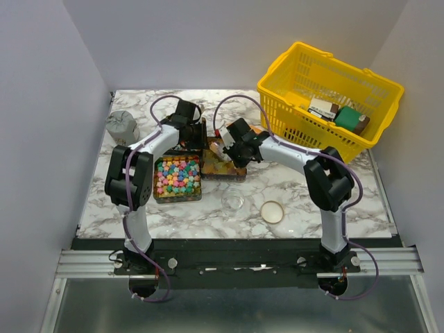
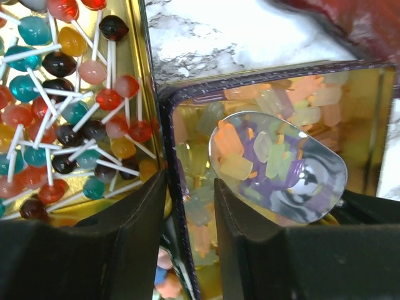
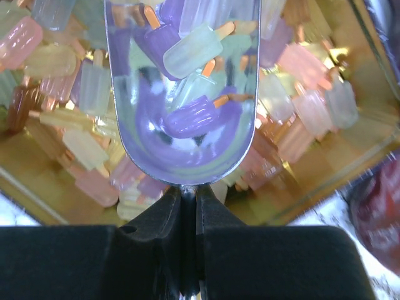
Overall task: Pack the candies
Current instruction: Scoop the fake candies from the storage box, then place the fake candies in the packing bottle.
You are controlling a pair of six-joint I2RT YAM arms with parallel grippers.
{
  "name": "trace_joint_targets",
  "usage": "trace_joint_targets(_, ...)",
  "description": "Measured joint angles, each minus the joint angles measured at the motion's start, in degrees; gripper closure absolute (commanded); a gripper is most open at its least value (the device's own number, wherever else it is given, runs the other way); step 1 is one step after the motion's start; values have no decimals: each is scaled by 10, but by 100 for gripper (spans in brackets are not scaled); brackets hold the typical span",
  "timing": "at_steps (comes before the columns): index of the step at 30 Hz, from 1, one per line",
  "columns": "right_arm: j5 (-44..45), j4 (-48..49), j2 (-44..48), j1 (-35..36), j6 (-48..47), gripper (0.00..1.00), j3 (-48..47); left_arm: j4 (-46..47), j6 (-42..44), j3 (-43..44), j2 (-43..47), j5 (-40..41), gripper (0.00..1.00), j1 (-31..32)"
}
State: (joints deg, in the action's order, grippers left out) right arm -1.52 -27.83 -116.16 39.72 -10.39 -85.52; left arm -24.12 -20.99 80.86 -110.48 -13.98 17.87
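Popsicle-shaped pastel candies (image 3: 56,59) fill a gold tin (image 2: 369,94) at the table's middle (image 1: 223,166). My right gripper (image 3: 189,190) is shut on the handle of a metal scoop (image 3: 181,159), which holds several purple and green candies (image 3: 194,50) over that tin. My left gripper (image 2: 189,181) is open, its fingers astride the tin's dark-rimmed left wall; the right finger stands clear of it. Left of it a second tin (image 2: 134,37) holds lollipops (image 2: 62,94). A third tin of star-shaped candies (image 1: 177,175) lies in front of the left gripper (image 1: 189,132). The scoop (image 2: 312,181) also shows from the left wrist.
A small clear jar (image 1: 233,200) and its round lid (image 1: 272,211) sit on the marble table near the front. A yellow basket (image 1: 326,97) with boxed packets stands at the back right. A grey bundle (image 1: 121,125) lies back left. A reddish slab (image 2: 375,25) lies beside the tins.
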Motion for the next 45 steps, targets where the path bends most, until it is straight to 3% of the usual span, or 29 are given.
trace_joint_targets(15,30,0,110,0,28,99,42,10,-18,-46,120,8,43,1)
trace_joint_targets(27,39,-136,281,33,86,99,119,86,-31,-197,242,85,39,-13)
trace_joint_targets(37,26,-282,359,131,183,99,134,103,-33,-219,242,99,39,-14)
trace_joint_targets(45,4,-371,357,171,229,99,137,108,-37,-223,242,99,39,-14)
